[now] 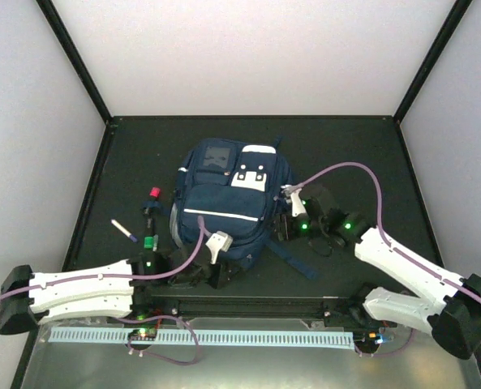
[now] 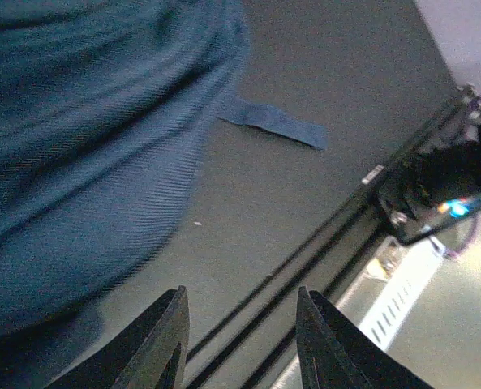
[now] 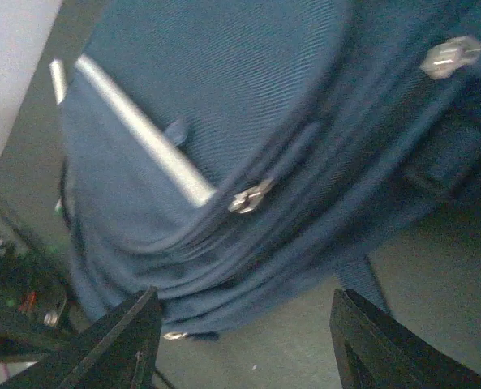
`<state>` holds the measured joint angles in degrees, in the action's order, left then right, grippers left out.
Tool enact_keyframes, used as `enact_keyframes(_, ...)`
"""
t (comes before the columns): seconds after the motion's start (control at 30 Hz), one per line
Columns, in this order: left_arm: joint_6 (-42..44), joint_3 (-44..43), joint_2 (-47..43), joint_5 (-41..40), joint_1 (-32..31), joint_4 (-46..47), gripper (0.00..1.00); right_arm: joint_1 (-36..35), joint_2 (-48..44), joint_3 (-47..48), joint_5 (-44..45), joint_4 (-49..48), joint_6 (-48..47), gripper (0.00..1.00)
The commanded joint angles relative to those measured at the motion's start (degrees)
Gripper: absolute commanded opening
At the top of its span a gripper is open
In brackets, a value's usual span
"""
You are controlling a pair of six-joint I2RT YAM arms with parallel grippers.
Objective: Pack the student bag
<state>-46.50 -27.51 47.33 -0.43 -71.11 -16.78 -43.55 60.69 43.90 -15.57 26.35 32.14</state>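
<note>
a dark mat (image 1: 345, 146) covers the table, boxed in by plain white walls (image 1: 248, 49) and black frame posts (image 1: 76, 58). the student bag (image 1: 224, 198) lies flat near the middle of the mat, front side up, with its white buckle patch (image 1: 251, 177) toward the far wall and a thin white stripe (image 1: 220, 215) across the front pocket.

the left gripper (image 2: 240, 300) sits at the bag's near edge. in its wrist view the fingers (image 2: 165, 340) stand apart with only mat and a black rail between them; the blue fabric bulges just to their upper left. a loose blue strap (image 2: 277, 123) lies flat on the mat beyond.

the right gripper (image 3: 246, 296) is at the bag's right side, fingers (image 3: 122, 344) spread and gripping nothing. the bag's side fills its wrist view, showing the stripe and a silver zipper pull (image 3: 252, 197).

left of the bag, apart from it, lie a red-capped marker (image 1: 152, 194), a green-capped marker (image 1: 149, 241) and a white pen (image 1: 124, 230). a purple cable (image 1: 198, 241) from the left arm drapes over the bag's near corner.
</note>
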Motion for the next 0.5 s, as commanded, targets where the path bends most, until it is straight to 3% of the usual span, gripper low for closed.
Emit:
enact_keyframes(0.0, -5.0, -2.5, -2.0, -9.0, 1.8, -8.0, 0.39, 5.2, 0.7, 1.5, 4.2, 1.7, -4.7, 0.64)
enact_keyframes(0.13, -1.7, -3.9, -4.8, -7.4, 8.6, -12.2, 0.40, 12.4, 6.2, 6.8, 5.0, 1.9, -5.5, 0.66)
enact_keyframes(0.3, 0.5, -3.0, -5.7, -3.3, 16.0, -13.2, 0.41, 21.3, 14.7, 11.5, 0.1, -3.6, -4.4, 0.68)
enact_keyframes(0.47, 2.2, -0.5, -6.5, 1.8, 22.2, -10.4, 0.42, 23.7, 24.7, 18.9, -2.4, -5.0, -4.2, 0.68)
